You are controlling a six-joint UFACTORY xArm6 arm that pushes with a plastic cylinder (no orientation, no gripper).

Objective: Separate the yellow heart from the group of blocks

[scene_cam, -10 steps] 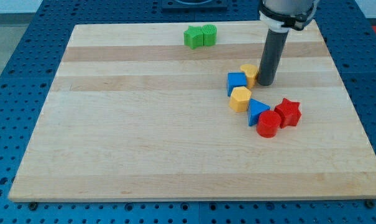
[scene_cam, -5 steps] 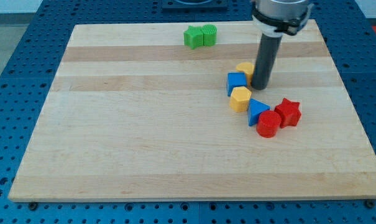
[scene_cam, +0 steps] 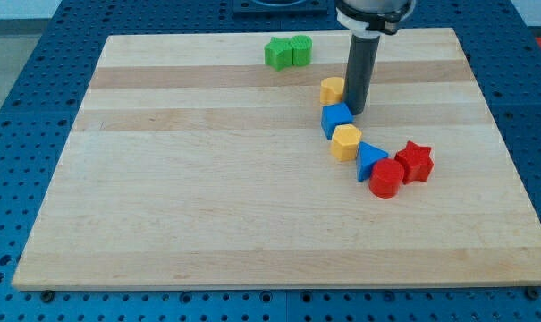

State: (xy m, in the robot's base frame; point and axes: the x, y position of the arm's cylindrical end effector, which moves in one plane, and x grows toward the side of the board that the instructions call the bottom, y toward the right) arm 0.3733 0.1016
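The yellow heart (scene_cam: 332, 89) lies right of the board's middle, toward the view's top. My tip (scene_cam: 356, 110) stands just to its right and slightly lower, touching or nearly touching it. Directly below the heart sits a blue cube (scene_cam: 336, 119), close to or touching it. Below that follow a yellow hexagon (scene_cam: 346, 142), a blue triangle (scene_cam: 370, 160), a red cylinder (scene_cam: 386, 178) and a red star (scene_cam: 414, 161) in a chain running toward the view's lower right.
Two green blocks (scene_cam: 287, 52) sit together near the board's top edge, left of the rod. The wooden board (scene_cam: 207, 179) lies on a blue perforated table.
My tip moved toward the view's upper left and pushed the yellow heart up and left, so it now sits above the blue cube. The blue cube shifted slightly.
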